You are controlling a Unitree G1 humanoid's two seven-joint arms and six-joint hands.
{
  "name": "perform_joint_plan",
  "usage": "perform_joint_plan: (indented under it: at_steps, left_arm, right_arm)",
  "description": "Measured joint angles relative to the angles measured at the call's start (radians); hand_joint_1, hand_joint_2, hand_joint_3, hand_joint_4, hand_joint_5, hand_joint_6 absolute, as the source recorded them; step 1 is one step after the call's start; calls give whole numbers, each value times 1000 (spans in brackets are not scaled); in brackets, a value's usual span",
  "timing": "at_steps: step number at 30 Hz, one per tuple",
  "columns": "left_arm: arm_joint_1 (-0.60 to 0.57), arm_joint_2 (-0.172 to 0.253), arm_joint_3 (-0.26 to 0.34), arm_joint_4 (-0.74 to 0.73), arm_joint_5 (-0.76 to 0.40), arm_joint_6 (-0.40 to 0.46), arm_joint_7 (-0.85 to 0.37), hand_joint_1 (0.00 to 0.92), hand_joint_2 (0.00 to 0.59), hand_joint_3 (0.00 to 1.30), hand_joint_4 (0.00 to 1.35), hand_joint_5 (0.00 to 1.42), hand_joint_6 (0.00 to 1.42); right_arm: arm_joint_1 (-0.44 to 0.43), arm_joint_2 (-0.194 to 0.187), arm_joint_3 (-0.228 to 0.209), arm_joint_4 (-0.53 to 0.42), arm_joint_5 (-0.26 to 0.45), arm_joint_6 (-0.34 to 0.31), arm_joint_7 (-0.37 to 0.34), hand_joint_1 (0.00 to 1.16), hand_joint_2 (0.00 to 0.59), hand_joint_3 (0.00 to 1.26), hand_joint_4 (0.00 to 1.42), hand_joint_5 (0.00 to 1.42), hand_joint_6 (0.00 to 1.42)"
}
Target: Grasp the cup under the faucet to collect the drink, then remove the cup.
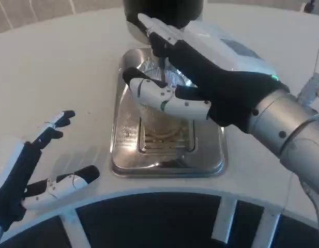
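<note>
Your right hand (193, 77) is open above the cup (158, 111), fingers spread, not gripping it. The cup stands on the grated metal tray (167, 155), beneath the dark dispenser (162, 13). It looks like thin clear plastic: light, easily crushed, slippery once wet. Hold it mid-wall, gently, and keep it upright. Your left hand (38, 170) hovers well apart, fingers spread, holding nothing.

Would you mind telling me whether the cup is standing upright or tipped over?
Upright: the cup stands on the drip tray, its rim facing up, with the right hand open above it.
</note>
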Motion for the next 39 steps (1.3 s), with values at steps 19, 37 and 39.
perform_joint_plan:
  at_steps: [19, 37, 39]
  left_arm:
    - [1, 4, 0, 1, 4, 0, -5, 90, 54, 182, 191, 274, 274]
    - [-74, -64, -48, -14, -30, 99, -41, 155, 31, 21, 53, 251, 273]
    - [-102, -88, -63, -13, -30, 118, -41, 157, 32, 21, 51, 251, 274]
  right_arm:
    - [8, 23, 4, 5, -69, -48, 45, 124, 484, 0, 0, 0, 0]
    - [19, 61, -13, 2, -96, -85, 74, 124, 484, 0, 0, 0, 0]
    - [22, 61, -19, -3, -99, -85, 80, 124, 484, 0, 0, 0, 0]
